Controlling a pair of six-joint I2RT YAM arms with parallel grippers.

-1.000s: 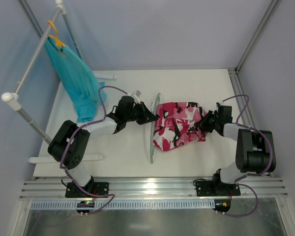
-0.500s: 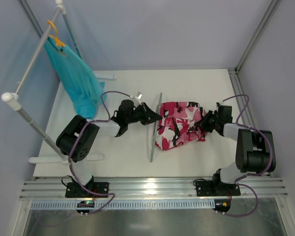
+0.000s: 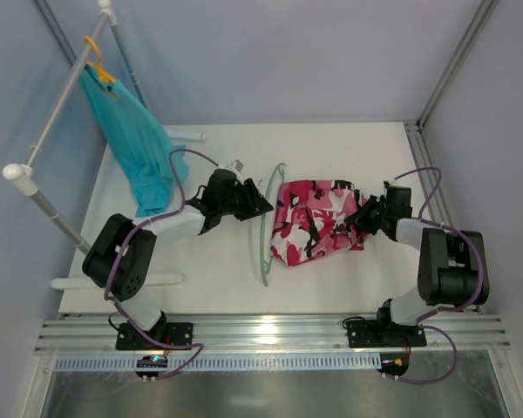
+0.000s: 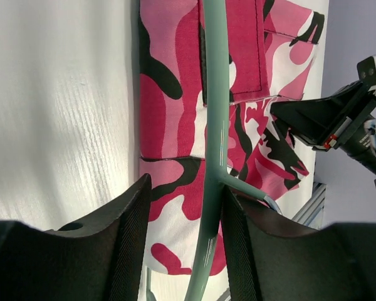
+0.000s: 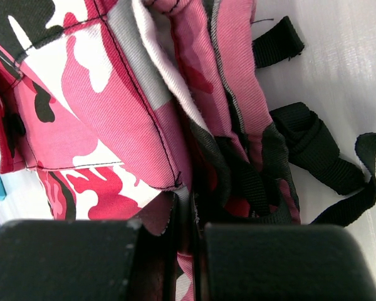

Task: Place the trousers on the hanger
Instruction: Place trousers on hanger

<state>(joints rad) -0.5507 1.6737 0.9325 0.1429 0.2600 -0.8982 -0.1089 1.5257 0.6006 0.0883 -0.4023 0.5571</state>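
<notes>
The pink camouflage trousers [image 3: 318, 219] lie folded on the white table, right of centre. The pale mint hanger [image 3: 262, 228] lies along their left edge, partly over the cloth. My left gripper [image 3: 263, 205] is at the hanger's rod. In the left wrist view the hanger [image 4: 214, 94] runs between my open left gripper [image 4: 187, 188], resting against the right finger [image 4: 238, 244], with the trousers [image 4: 169, 94] beneath. My right gripper [image 3: 359, 219] is at the trousers' right edge. The right wrist view shows my right gripper [image 5: 188, 219] shut on a fold of the trousers [image 5: 100, 106].
A teal garment [image 3: 138, 152] hangs from an orange hanger [image 3: 96, 63] on the white tube rack [image 3: 65, 97] at the far left. Black straps [image 5: 313, 150] trail from the trousers' waist. A metal rail [image 3: 270, 335] runs along the near edge.
My left gripper has gone from shut to open around the hanger rod and drawn back a little leftward. The hanger has tipped from edge-on to flatter. The right arm has not moved.
</notes>
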